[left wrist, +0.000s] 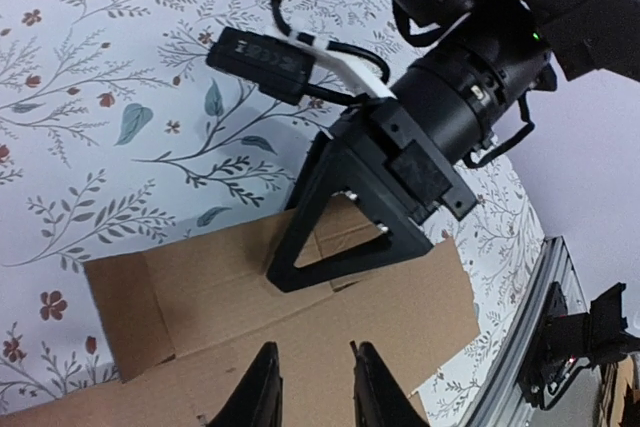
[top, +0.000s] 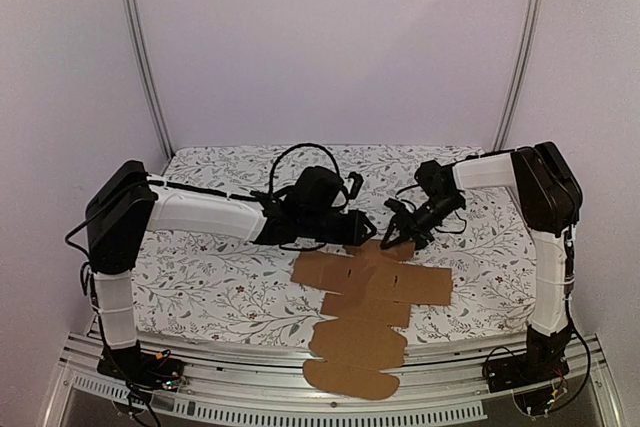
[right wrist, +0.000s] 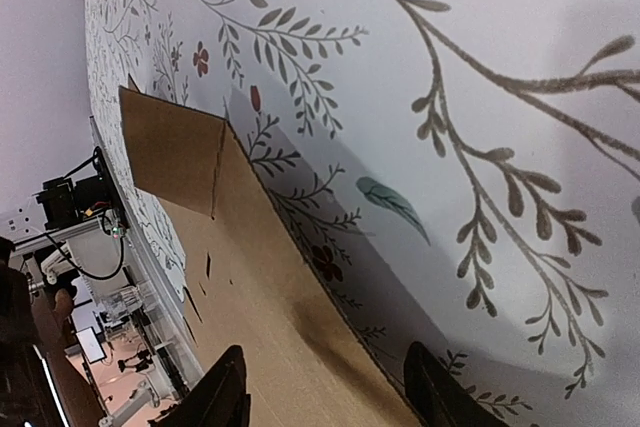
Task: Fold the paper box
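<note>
Paper box x1, unfolded. L gripper x1 narrowly parted above it; R gripper x1 wide at far flap.

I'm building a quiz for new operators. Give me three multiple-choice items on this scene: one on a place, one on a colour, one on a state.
1. Where does the paper box's near end lie? A) past the table's near edge B) against the back wall C) on the right arm's base
2. Its colour? A) white B) brown C) blue
3. Its state? A) folded into a cube B) crumpled C) flat, unfolded

1 A, its rounded flaps overhang that edge; 2 B, it is plain brown cardboard; 3 C, it lies spread out in a cross shape.
</note>
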Available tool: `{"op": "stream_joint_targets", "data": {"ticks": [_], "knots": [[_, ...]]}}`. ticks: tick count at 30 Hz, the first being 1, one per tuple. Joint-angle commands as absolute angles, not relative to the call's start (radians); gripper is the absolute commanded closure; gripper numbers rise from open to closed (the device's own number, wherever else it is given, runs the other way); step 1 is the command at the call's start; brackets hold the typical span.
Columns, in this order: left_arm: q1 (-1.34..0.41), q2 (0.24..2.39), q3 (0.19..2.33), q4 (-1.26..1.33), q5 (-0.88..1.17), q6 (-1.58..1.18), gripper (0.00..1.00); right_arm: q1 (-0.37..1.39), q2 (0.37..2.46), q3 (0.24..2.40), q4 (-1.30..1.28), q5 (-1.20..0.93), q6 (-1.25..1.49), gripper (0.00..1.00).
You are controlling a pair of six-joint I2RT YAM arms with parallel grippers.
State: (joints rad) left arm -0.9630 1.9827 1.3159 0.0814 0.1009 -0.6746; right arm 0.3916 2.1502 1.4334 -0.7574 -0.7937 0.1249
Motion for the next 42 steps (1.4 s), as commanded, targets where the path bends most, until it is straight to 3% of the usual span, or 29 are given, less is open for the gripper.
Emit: {"op": "stream_joint_targets", "data": {"ticks": [1,6,11,14,20,24,37,42], "knots": [[-1.024,2.057,1.391,0.003,0.109,-0.618,0.78,0.362,2.114,1.434,-0.819,-0.675,0.065,0.46],[-1.021,2.153,1.418,0.028,0.132,-0.683,0.89,0.280,2.039,1.402,-0.836,-0.670,0.032,0.42],[-1.010,2.276,1.483,0.014,0.183,-0.711,0.93,0.206,2.010,1.380,-0.854,-0.655,-0.003,0.42],[-1.006,2.304,1.484,0.025,0.185,-0.719,0.94,0.194,1.989,1.366,-0.882,-0.612,-0.054,0.46],[-0.994,2.299,1.469,0.048,0.210,-0.736,0.97,0.193,1.973,1.299,-0.930,-0.570,-0.150,0.65],[-0.988,2.249,1.447,0.091,0.206,-0.730,0.97,0.193,1.987,1.288,-0.930,-0.570,-0.158,0.71],[-0.892,2.306,1.419,0.225,0.280,-0.836,0.97,0.214,2.023,1.292,-0.927,-0.582,-0.170,0.73],[-0.887,2.342,1.453,0.157,0.266,-0.829,0.97,0.247,2.034,1.314,-0.924,-0.587,-0.170,0.73]]}}
